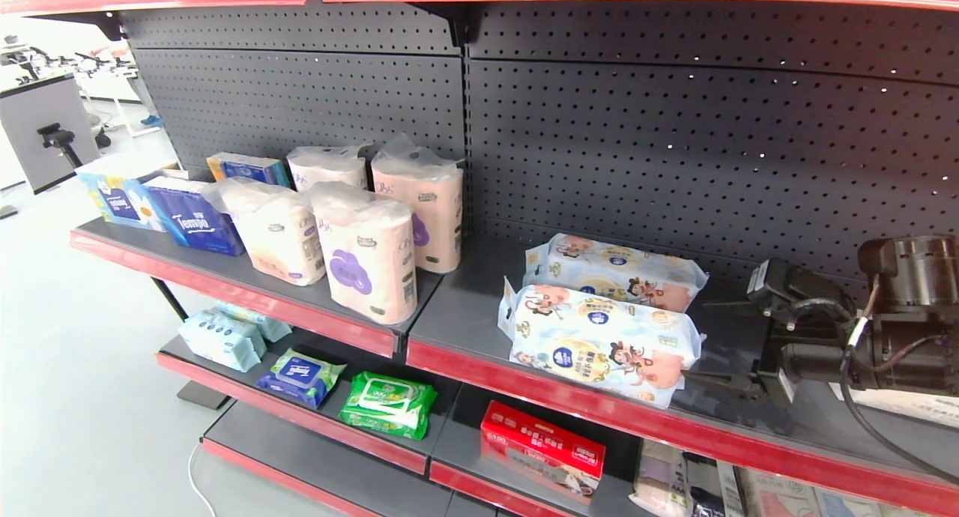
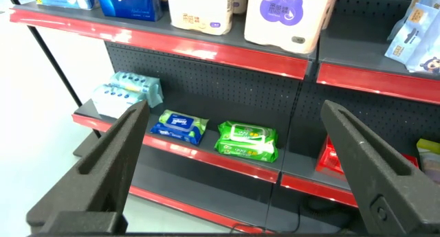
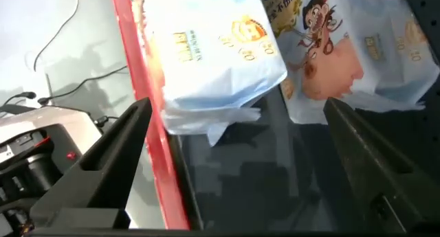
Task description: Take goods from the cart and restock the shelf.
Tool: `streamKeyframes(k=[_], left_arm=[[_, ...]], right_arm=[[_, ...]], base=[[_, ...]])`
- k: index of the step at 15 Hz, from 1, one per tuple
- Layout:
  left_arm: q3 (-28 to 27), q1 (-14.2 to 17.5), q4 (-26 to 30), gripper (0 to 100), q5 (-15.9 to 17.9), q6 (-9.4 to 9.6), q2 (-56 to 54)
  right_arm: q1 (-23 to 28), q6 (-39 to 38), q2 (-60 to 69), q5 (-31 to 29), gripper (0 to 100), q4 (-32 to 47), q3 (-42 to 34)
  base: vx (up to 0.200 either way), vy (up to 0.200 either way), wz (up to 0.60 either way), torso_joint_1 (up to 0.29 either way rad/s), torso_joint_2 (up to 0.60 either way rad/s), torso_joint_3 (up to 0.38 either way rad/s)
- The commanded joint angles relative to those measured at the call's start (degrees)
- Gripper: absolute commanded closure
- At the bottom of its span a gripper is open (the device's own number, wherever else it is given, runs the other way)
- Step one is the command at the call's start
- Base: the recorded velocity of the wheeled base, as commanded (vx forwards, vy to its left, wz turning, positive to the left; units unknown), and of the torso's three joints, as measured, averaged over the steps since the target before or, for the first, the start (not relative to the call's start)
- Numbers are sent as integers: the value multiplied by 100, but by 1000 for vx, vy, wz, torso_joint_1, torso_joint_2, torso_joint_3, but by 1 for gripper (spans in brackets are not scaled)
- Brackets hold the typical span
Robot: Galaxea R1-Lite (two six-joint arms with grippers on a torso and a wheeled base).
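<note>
On the upper shelf (image 1: 464,356), right bay, the front cartoon-printed soft pack (image 1: 599,345) lies flat along the red lip, with a second pack (image 1: 614,270) just behind it. The right gripper (image 1: 708,339) sits just beside the front pack's right end, jaws spread wide and empty (the pack looks already set down). Move forward so the fingers go around that end, then close. The left gripper (image 2: 234,106), equally wide and holding nothing, faces the lower shelves.

In the right bay of the shelf (image 1: 464,330) the front pack (image 1: 599,345) lay at the edge with the rear pack (image 1: 614,271) just behind it and the right gripper (image 1: 723,343) just to their right, while roll packs (image 1: 367,251) stood in the left bay, tissue boxes (image 1: 191,217) farther left, and small packs (image 1: 388,403) lay on the lower shelf (image 1: 225,383).
</note>
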State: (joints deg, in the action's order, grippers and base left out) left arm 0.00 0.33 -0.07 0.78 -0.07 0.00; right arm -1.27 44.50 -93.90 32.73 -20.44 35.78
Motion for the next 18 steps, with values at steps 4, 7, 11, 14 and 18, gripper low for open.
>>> streamKeyframes(k=[4, 7, 11, 14, 18], left_arm=[[0, 2, -1, 0, 1, -1, 0], [0, 2, -1, 0, 1, -1, 0], [0, 2, -1, 0, 1, -1, 0], [0, 2, -1, 0, 1, -1, 0], [0, 2, -1, 0, 1, -1, 0]], right_arm=[[-119, -11, -462, 5, 0, -188, 105], [-190, -2, -541, 5, 0, -197, 131], [-260, -11, -664, 5, 0, -329, 201], [-339, -20, -761, -4, 0, -417, 219], [-383, -2, -761, -4, 0, -417, 219]], base=[[0, 0, 0, 0, 0, 0], [0, 0, 0, 0, 0, 0], [0, 0, 0, 0, 0, 0], [0, 0, 0, 0, 0, 0], [0, 0, 0, 0, 0, 0]])
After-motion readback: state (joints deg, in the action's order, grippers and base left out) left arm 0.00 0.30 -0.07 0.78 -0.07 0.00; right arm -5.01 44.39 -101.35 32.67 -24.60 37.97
